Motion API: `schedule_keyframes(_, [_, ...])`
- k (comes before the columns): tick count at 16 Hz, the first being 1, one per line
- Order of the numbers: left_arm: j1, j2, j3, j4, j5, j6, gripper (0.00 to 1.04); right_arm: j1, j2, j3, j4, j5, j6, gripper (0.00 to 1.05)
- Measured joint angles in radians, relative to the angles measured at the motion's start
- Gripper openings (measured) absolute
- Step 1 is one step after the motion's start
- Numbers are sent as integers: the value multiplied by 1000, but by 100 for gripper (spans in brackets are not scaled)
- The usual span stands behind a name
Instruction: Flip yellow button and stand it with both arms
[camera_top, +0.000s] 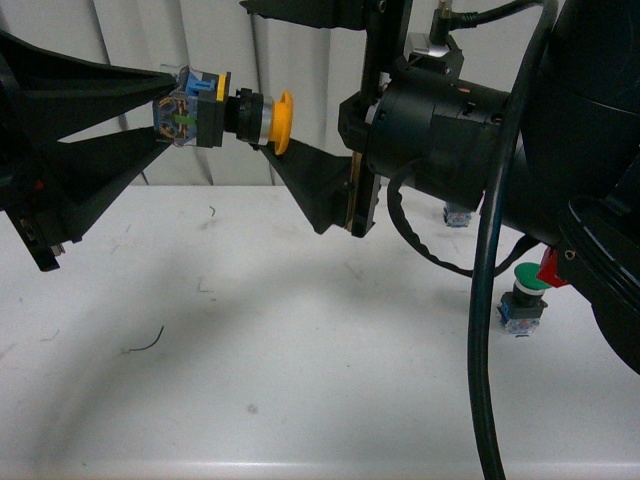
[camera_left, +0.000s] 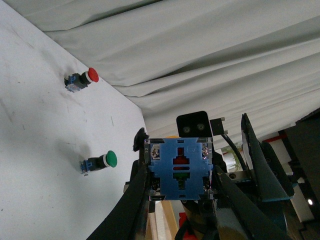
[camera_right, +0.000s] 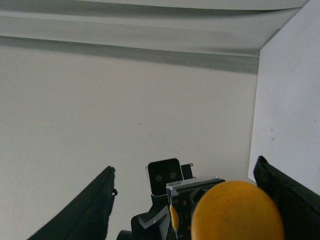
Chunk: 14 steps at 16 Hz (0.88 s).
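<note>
Above the table (camera_top: 300, 380), yellow button (camera_top: 222, 108) in left jaws, clear space beneath

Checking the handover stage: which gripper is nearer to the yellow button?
Left. The left gripper is shut on the yellow button, clamping its blue base in the air. The right gripper is open, its fingers on either side of the yellow cap, apparently not gripping it.

The yellow button (camera_top: 225, 108): matte cap, seemingly plastic base.
</note>
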Motion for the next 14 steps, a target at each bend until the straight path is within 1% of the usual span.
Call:
schedule_keyframes(2, [-1, 0, 5, 6, 0, -11, 30, 6, 15, 7, -5, 30, 11, 56])
schedule_keyframes(3, [1, 0, 5, 6, 1, -18, 30, 7, 21, 6, -7, 31, 12, 46])
schedule_keyframes(4, [1, 0, 5, 7, 2, -19, 30, 7, 22, 6, -9, 31, 12, 37])
schedule_keyframes(10, [2, 0, 5, 10, 3, -23, 30, 7, 22, 6, -8, 31, 15, 36])
schedule_keyframes(11, [7, 0, 5, 8, 4, -27, 40, 7, 22, 6, -7, 30, 15, 36])
schedule_keyframes(13, [25, 8, 5, 4, 3, -43, 61, 6, 22, 6, -1, 27, 15, 36])
schedule_keyframes(14, [48, 18, 6, 3, 2, -54, 78, 5, 22, 6, -1, 27, 15, 36])
